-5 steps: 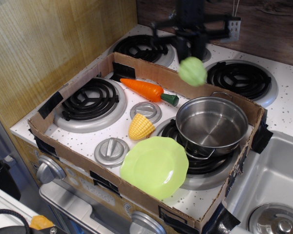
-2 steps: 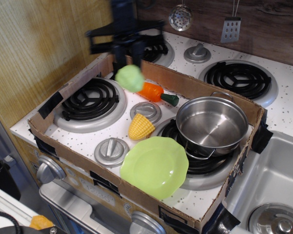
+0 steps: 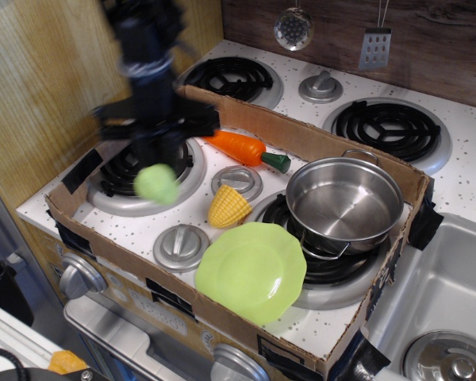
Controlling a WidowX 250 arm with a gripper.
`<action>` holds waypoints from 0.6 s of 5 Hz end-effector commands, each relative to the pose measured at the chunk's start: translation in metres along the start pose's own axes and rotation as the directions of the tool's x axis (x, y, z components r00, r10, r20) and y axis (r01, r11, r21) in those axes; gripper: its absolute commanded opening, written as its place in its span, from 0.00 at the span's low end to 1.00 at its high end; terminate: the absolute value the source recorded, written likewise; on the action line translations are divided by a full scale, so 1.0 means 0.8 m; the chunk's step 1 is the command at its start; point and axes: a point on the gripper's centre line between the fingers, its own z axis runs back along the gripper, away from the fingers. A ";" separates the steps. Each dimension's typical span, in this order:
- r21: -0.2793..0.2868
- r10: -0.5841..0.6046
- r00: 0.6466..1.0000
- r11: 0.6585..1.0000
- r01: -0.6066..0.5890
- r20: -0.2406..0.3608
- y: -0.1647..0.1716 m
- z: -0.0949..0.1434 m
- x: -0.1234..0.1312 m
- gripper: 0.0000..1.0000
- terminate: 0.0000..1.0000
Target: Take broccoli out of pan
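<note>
The broccoli (image 3: 157,183) is a pale-green lumpy ball held in my gripper (image 3: 156,168), which is shut on it. The arm is blurred and hangs over the front-left burner (image 3: 147,171), with the broccoli a little above the burner's front edge. The pan (image 3: 343,204) is a shiny steel pot with wire loop handles. It stands empty on the front-right burner, far to the right of the gripper.
A cardboard box wall (image 3: 127,254) rings the stove top. Inside lie a carrot (image 3: 238,147), a yellow corn (image 3: 229,206) and a lime-green plate (image 3: 251,271). Two knobs (image 3: 180,245) sit between the burners. A sink (image 3: 444,294) is at the right.
The gripper has carried the broccoli from above the pan's back edge leftward and down, past the carrot, to over the front-left burner.
</note>
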 end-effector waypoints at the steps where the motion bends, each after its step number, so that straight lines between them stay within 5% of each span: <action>1: 0.044 -0.006 0.983 0.999 -0.002 0.184 0.032 -0.012 -0.009 0.00 0.00; 2: 0.040 -0.025 0.979 0.999 0.017 0.202 0.036 -0.019 -0.004 1.00 0.00; 3: 0.047 -0.043 0.975 0.998 0.033 0.219 0.032 -0.011 0.005 1.00 0.00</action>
